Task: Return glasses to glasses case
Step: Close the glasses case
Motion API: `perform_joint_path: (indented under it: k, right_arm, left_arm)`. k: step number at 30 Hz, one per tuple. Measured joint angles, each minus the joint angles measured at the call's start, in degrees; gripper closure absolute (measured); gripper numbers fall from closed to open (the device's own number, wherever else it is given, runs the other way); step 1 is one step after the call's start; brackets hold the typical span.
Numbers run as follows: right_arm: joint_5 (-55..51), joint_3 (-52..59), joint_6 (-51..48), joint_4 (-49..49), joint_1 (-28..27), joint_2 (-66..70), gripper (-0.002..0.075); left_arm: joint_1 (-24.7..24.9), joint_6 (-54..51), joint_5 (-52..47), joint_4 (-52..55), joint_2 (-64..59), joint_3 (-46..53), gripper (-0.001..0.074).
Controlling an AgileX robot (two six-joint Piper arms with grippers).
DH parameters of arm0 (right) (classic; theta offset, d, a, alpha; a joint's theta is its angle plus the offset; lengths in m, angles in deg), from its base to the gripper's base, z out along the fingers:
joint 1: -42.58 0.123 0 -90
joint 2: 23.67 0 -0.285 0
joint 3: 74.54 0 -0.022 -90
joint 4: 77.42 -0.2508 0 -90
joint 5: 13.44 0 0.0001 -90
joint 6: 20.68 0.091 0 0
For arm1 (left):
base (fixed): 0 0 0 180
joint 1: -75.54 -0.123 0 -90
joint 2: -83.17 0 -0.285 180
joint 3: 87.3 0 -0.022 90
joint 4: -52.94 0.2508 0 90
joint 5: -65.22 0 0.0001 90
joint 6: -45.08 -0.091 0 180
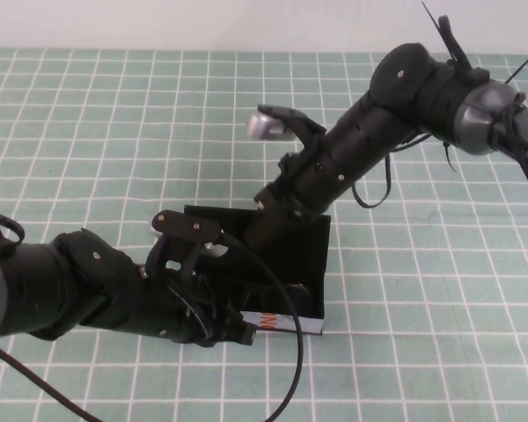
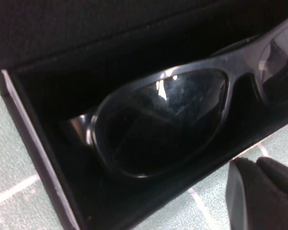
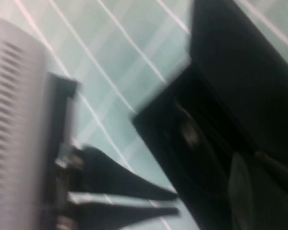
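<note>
Even bright overhead light, right wrist view motion-blurred, glare on glasses (image 2: 163, 129) lens

Glasses (image 2: 158, 129): glossy dark plastic frame, smooth, catches highlights; lenses dark and shiny. Glasses case (image 1: 312, 255): matt black lining, looks cloth-like (soft, no shine), smooth pale edge on the wall, front side glossy printed white. Table mat (image 1: 88, 141): matt green sheet with a white grid, smooth. Arm housings matt black plastic, right arm's joint satin grey metal.
</note>
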Motion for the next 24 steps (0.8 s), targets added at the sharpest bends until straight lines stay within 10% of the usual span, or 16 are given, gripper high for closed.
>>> perform_joint_path:
  k: [24]
  right_arm:
    - [0.2, -8.0, 7.6, 15.8, -0.2, 1.1, 0.0740]
  left_arm:
    - [0.0, -0.1, -0.4, 0.0, 0.0, 0.0, 0.0737]
